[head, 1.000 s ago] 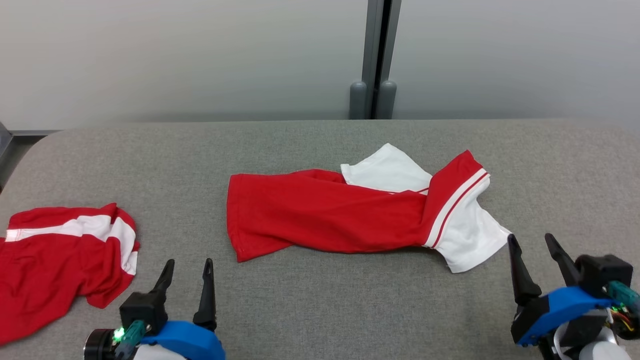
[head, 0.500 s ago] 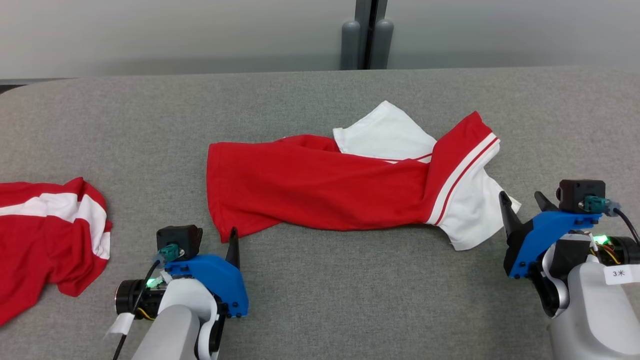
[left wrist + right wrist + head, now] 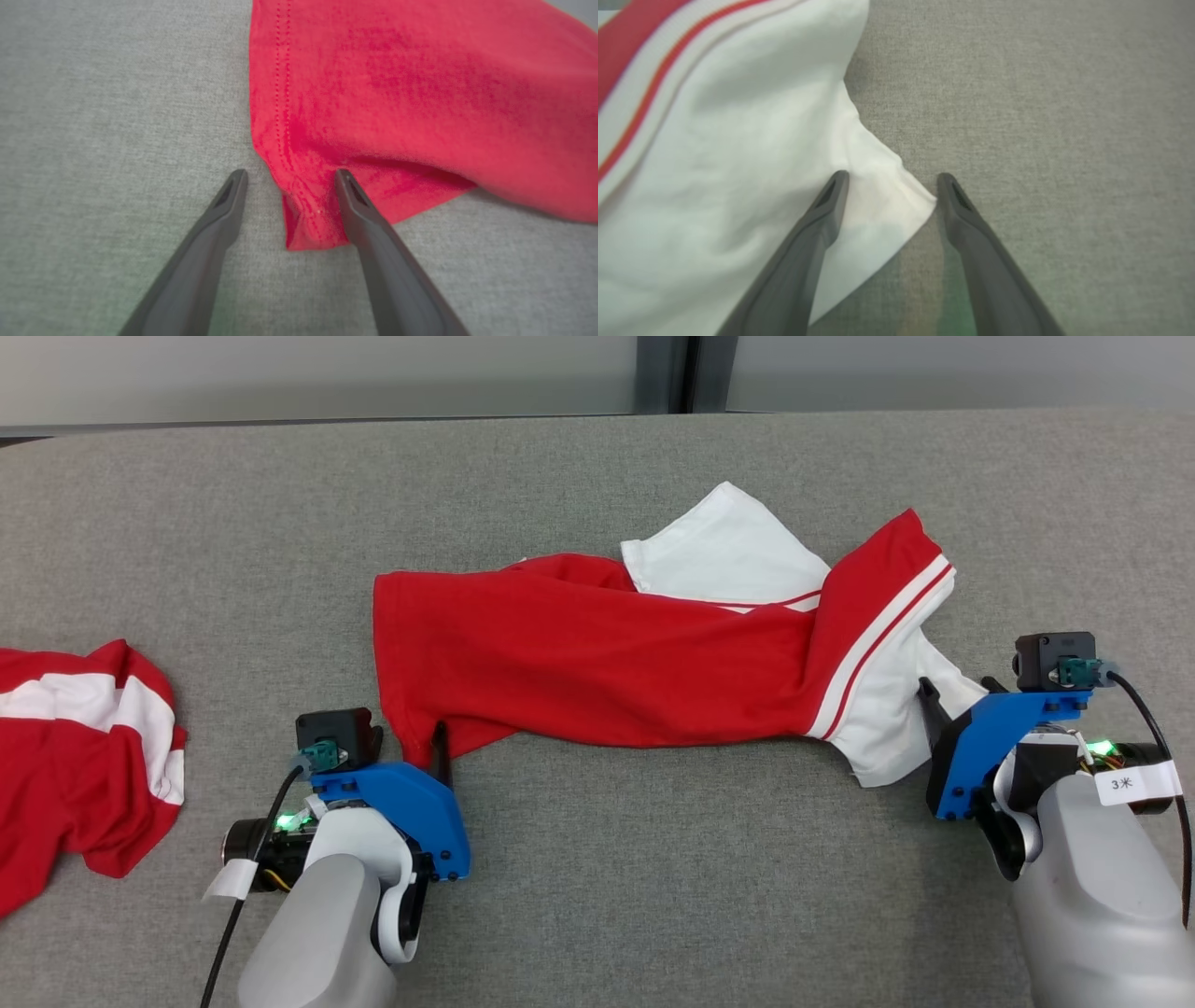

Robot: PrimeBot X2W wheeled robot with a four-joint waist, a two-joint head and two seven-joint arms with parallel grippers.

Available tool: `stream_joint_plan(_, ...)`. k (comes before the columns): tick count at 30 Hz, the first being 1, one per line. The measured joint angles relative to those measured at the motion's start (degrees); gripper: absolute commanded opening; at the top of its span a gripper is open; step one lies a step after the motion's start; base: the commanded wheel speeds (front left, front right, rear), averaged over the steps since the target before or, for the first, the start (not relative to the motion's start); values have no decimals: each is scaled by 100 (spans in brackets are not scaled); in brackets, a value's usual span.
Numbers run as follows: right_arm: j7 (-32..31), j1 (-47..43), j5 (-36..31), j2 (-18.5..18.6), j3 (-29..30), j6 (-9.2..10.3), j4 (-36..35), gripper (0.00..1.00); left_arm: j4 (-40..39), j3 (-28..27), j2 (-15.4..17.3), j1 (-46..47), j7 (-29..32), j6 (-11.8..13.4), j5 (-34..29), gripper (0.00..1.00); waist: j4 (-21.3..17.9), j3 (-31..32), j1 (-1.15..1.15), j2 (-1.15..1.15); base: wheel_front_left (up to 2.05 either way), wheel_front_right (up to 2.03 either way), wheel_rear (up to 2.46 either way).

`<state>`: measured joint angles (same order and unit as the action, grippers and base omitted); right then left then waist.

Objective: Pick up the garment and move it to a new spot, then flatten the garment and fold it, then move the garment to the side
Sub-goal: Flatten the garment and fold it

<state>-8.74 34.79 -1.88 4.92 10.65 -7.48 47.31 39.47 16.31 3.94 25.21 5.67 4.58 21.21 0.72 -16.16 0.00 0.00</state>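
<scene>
Your left gripper and right gripper stand wide open astride corners of the garment: sink the fingers lower, then close together before lifting.

The garment at frame centre is soft, matt knit cloth with stitched hems; the table is coarse grey woven fabric; the fingers, lower frame, seem matt dark plastic.

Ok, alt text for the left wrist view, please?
The open left hand straddles the hemmed corner of the red garment lying on the grey table. One dark finger is over bare table, the other over the cloth.
</scene>
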Motion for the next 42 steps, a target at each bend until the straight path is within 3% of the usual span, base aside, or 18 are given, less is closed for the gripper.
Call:
stream_joint_plan(3, 7, 133, 34, 63, -135, 1, 243, 100, 98, 59, -25, 83, 90, -18, 97, 100, 29, -44, -1, -1, 0, 0, 0)
stream_joint_plan(4, 7, 153, 49, 76, -188, 5, 315, 89, 113, 75, -26, 100, 133, -41, 133, 95, 36, -51, -1, -1, 0, 0, 0)
stream_joint_plan(5, 7, 181, 56, 96, -259, 8, 376, 44, 129, 85, -21, 111, 162, -59, 169, 71, 38, -60, -1, -1, 0, 0, 0)
stream_joint_plan(6, 9, 200, 71, 108, -318, 9, 427, 0, 140, 110, -19, 125, 178, -78, 185, 18, 40, -66, -1, -2, 0, 0, 0)
stream_joint_plan(7, 38, 206, 102, 111, -387, 9, 469, 0, 159, 112, -20, 133, 179, -109, 219, 0, 40, -71, -2, -2, 0, 0, 0)
stream_joint_plan(15, 526, 139, 556, 116, -510, 0, 489, 0, 91, 97, -56, 47, -182, -245, 414, 0, 35, 63, 1, 0, 0, 0, 0)
stream_joint_plan(19, 745, -51, 980, 115, -467, 0, -68, 0, -381, 47, -7, -101, -361, -366, 514, 0, 43, 256, 1, 1, 0, 0, 0)
stream_joint_plan(24, 712, -534, 1557, 163, -375, 0, -1507, 0, -1481, -124, 107, -347, -294, -519, 838, 0, 23, 549, 1, 1, 0, 0, 0)
stream_joint_plan(29, 242, -1238, 1818, 134, -146, 0, -3410, 0, -2892, -272, 198, -671, 97, -561, 1205, 0, -53, 837, 0, 1, 0, 0, 0)
stream_joint_plan(36, -403, -1978, 1949, -105, 190, 0, -5903, 0, -4701, -511, 381, -901, 734, -452, 1674, 0, -162, 1074, -1, 0, 0, 0, 0)
stream_joint_plan(42, -654, -1960, 1862, -154, 382, 0, -7474, 0, -5785, -743, 669, -861, 1298, -305, 1944, 0, -224, 1014, 0, 0, 0, 0, 0)
